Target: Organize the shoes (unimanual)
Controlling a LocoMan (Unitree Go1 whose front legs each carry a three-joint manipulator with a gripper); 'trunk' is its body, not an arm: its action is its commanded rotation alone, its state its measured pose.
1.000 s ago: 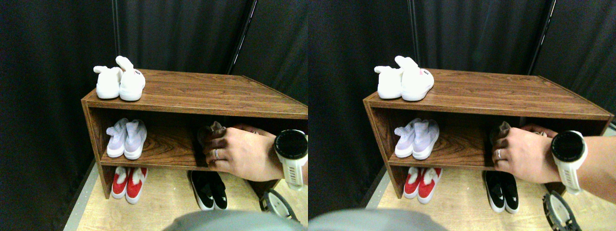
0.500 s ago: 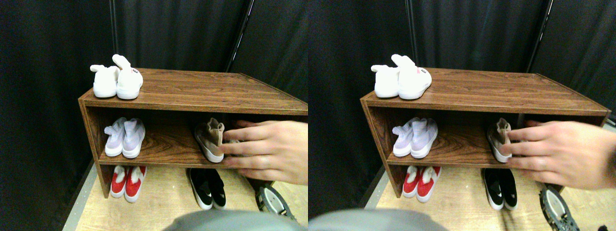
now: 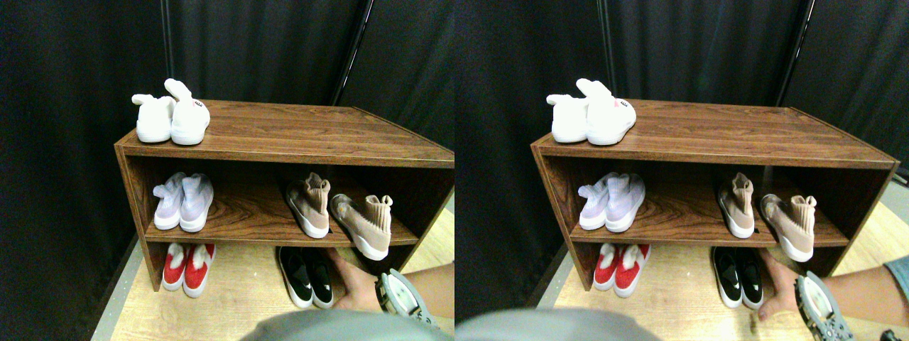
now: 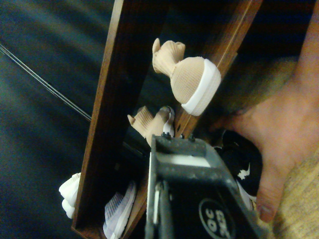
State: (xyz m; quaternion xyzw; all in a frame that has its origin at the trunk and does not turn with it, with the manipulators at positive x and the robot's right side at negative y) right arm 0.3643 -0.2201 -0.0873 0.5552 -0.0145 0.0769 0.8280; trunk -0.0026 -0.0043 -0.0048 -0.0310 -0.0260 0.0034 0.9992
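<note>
L to R: tan sneakers on the shelf's (image 3: 234,231) mid level, R half. One (image 3: 309,204) sits straight; the other (image 3: 363,224) is skewed, heel hanging over the front edge. Black slip-ons (image 3: 307,275) are paired on the floor below. Person's hand (image 3: 358,284) is by them, next to the pincer (image 3: 401,298). Can't tell pincer's opening or hold. Risk: a bump tips the overhanging sneaker off; pincer moving now could hit the hand.

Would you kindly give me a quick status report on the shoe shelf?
Pincer low right, grasping nothing. Tan sneakers on middle shelf, right one skewed over the edge. Person's hand at black slip-ons, in the way.
</note>
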